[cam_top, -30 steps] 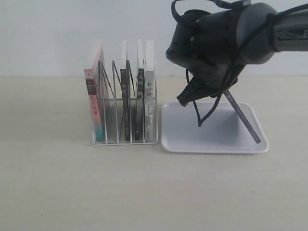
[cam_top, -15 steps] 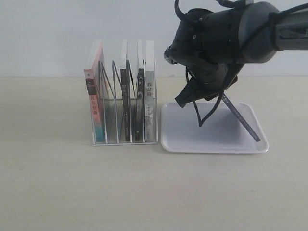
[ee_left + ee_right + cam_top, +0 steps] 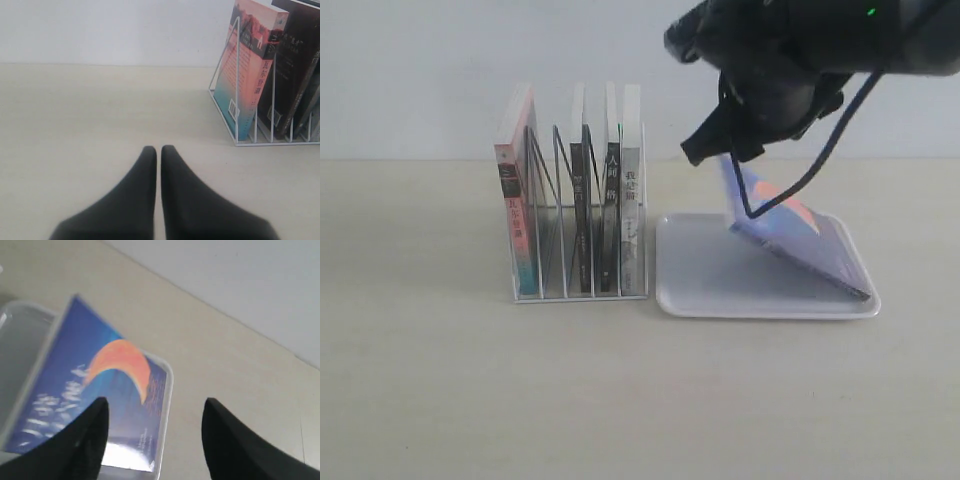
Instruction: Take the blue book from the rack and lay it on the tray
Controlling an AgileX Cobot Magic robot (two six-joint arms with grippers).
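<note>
The blue book, its orange crescent facing up, slants low over the white tray, with its lower edge at the tray's front right corner. My right gripper hovers above the book's raised edge, open and apart from it. In the right wrist view the book is still tilted over the tray, with the open right gripper over it and nothing between the fingers. The wire rack stands left of the tray. My left gripper is shut and empty over bare table near the rack.
The rack holds a pink-and-teal-spined book in its leftmost slot and several dark-spined books on its right side. In the left wrist view the pink-and-teal book leans on a divider. A white wall runs behind the table.
The right gripper has let go of the blue book and risen. The book has tipped from a steep edge-on lean to a low slant over the tray, cover up.
</note>
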